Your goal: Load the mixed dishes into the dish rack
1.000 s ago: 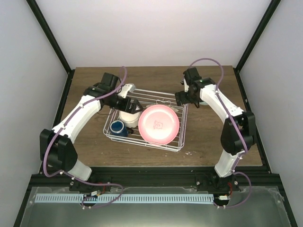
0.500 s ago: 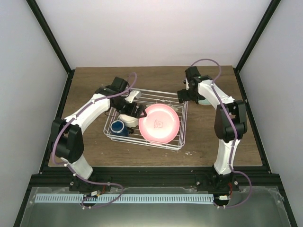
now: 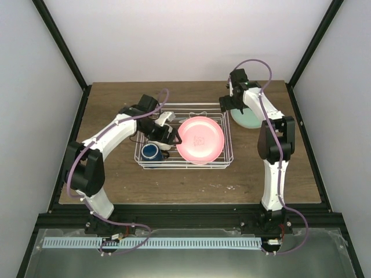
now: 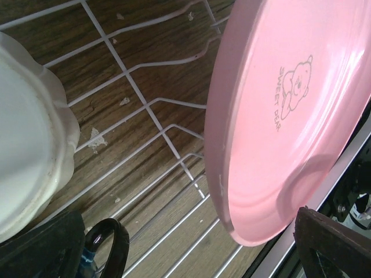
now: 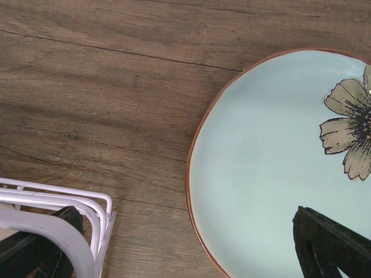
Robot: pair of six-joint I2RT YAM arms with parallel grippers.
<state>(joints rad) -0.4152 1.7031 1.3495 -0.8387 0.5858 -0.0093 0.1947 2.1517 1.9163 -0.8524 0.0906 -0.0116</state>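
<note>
The white wire dish rack stands mid-table. A pink plate leans on edge in its right half, and a dark blue mug sits at its front left. My left gripper is open inside the rack, between the cream-white bowl and the pink plate, holding nothing. The mug's handle shows below it. My right gripper is open over the table at the rack's back right corner, with one finger above the pale green flowered plate.
The pale green plate lies flat on the wooden table right of the rack. Black frame posts and white walls enclose the table on three sides.
The rack has shifted and squared up to the right. The pink plate now stands more upright. My left gripper moved deeper into the rack; my right gripper moved back toward the green plate.
</note>
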